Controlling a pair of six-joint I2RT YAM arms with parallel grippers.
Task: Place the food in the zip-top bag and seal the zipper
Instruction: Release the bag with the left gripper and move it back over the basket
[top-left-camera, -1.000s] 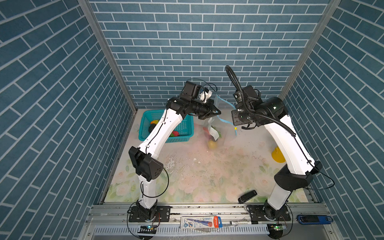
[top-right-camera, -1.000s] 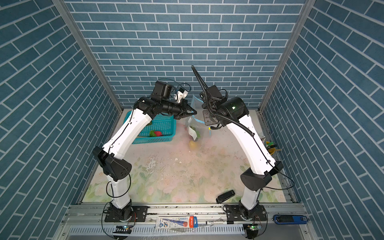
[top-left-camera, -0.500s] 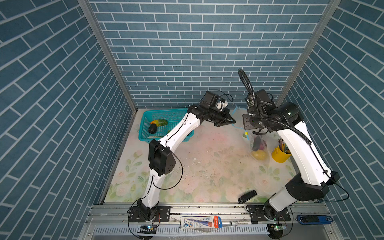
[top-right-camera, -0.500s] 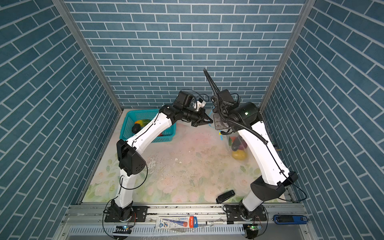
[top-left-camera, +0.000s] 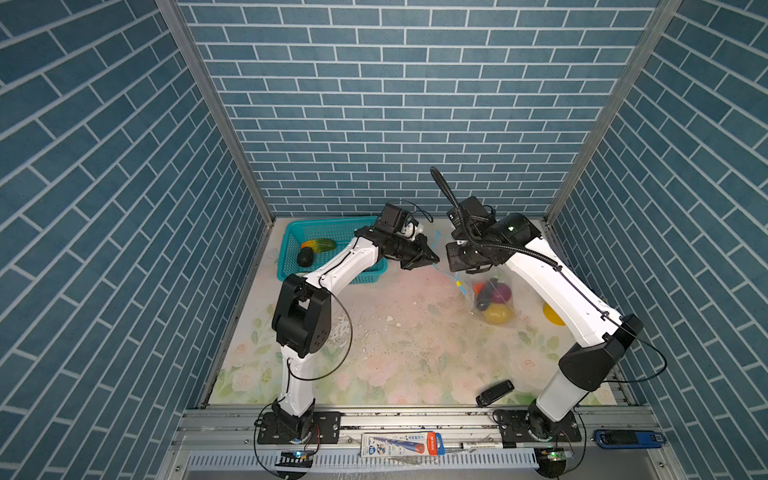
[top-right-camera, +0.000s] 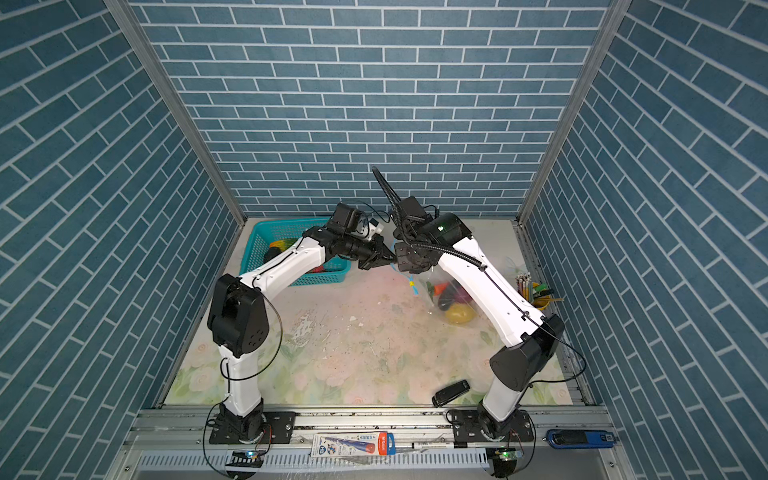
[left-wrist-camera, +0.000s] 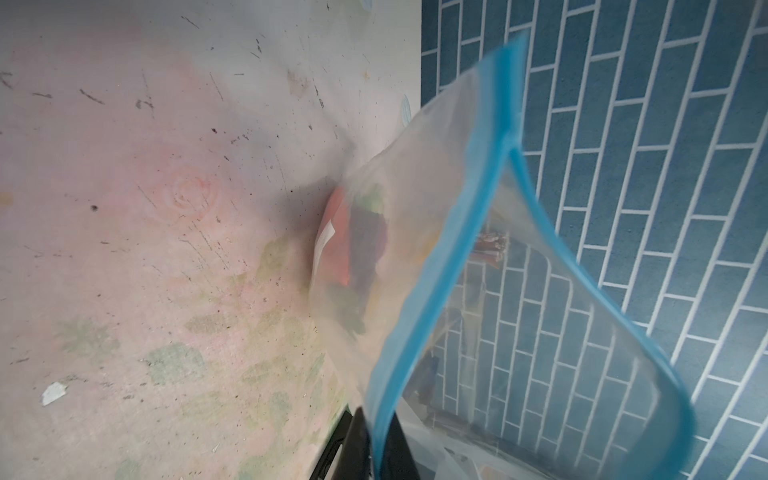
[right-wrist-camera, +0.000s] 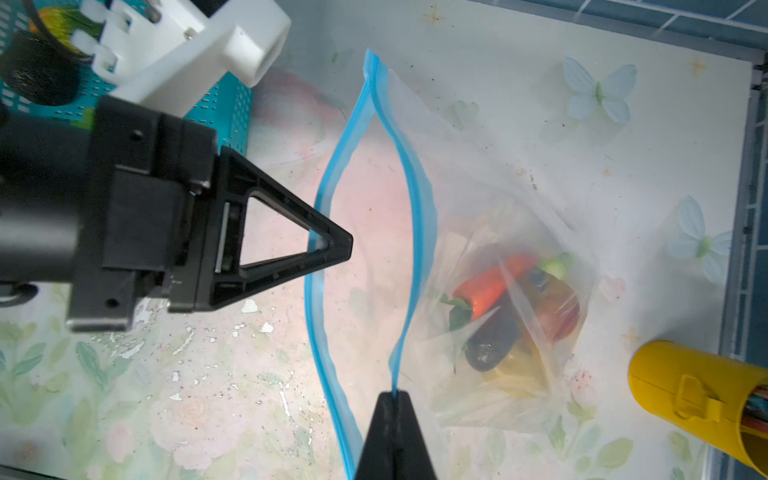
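Note:
The zip-top bag (top-left-camera: 490, 291) hangs right of centre in both top views, its bottom resting on the table. Inside it lie pieces of food: an orange carrot (right-wrist-camera: 486, 286), a dark eggplant (right-wrist-camera: 490, 336), a purple onion (top-left-camera: 503, 292) and a yellow fruit (top-left-camera: 495, 313). The zipper (right-wrist-camera: 417, 232) gapes open, its two blue lips bowed apart. My left gripper (left-wrist-camera: 378, 419) is shut on one lip (right-wrist-camera: 324, 249). My right gripper (right-wrist-camera: 392, 395) is shut on the other lip. The yellow slider tab (top-left-camera: 458, 284) dangles below them.
A teal basket (top-left-camera: 291, 237) stands at the back left, holding a green cucumber (top-left-camera: 318, 245) and a dark piece (top-left-camera: 305, 258). A yellow pencil cup (right-wrist-camera: 685, 395) lies by the right wall. A black device (top-left-camera: 494, 392) lies near the front edge.
Both grippers have carried the bag lower. The food now rests by the right arm. The left arm has come down.

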